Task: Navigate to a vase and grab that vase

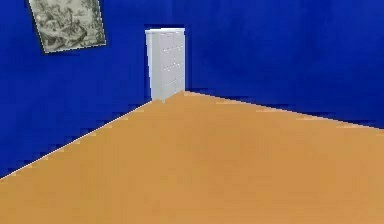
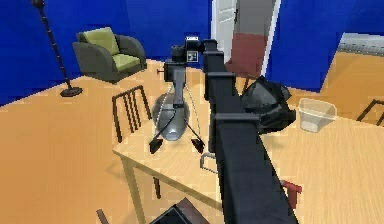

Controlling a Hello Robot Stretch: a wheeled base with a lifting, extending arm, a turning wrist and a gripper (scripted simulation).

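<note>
Blue walls over orange floor in the forward view, with one white dresser (image 1: 166,62) in the corner and one picture (image 1: 68,22) hung on the wall. To the arm side, one wooden counter (image 2: 150,165), carrying one grey vase (image 2: 172,120) near its far edge, left of the arm (image 2: 235,140). Vase apparently upright, narrow neck toward the hand's dark body, long axis running up the picture. Hand (image 2: 177,146) right at the vase, one thin finger down either flank; touching or just apart, cannot tell, nor whether grasping anything. Judged from that: no travel left, only the grip and a straight lift along the vase's axis. Elsewhere: one black heap (image 2: 265,105) on the counter right of the arm, one dark chair (image 2: 130,110), one green armchair (image 2: 110,55), one clear bin (image 2: 315,115) on the counter.
</note>
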